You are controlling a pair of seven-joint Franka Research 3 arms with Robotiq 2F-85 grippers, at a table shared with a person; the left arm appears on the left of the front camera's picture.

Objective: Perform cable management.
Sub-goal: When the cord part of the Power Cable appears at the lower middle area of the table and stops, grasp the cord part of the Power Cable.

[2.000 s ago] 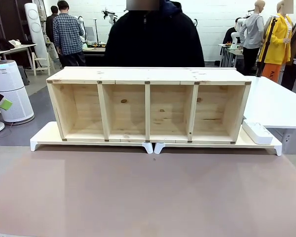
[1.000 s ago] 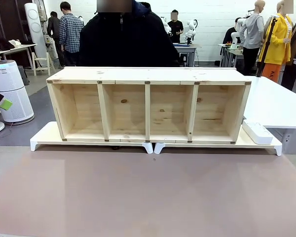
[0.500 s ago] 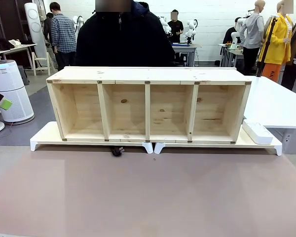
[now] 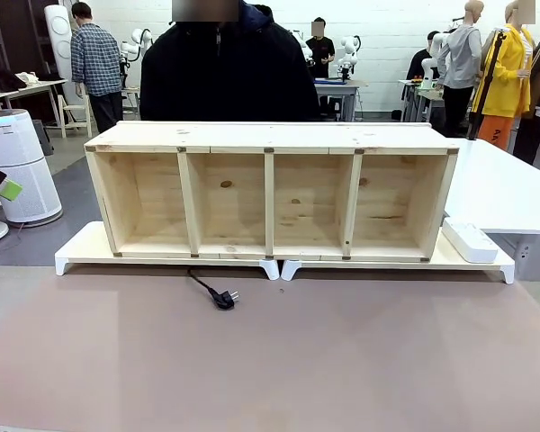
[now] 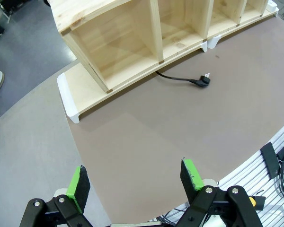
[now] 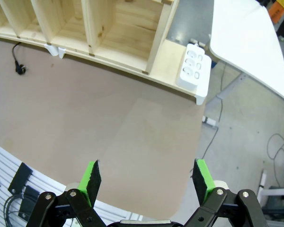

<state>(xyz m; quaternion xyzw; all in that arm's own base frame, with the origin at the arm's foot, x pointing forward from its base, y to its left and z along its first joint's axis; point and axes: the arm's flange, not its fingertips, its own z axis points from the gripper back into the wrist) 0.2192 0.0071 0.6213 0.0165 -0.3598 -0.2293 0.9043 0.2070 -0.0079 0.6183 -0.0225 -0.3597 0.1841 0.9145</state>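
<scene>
Plug end of the cable now sticks out farther from under the wooden shelf onto the table, probably fed through by the person behind so an arm can reach it. Left gripper and right gripper hover high, fingers wide apart, empty.

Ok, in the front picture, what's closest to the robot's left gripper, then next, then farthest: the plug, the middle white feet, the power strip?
1. Plug, lying left of middle.
2. White feet, at the middle.
3. Power strip, far right end.
</scene>
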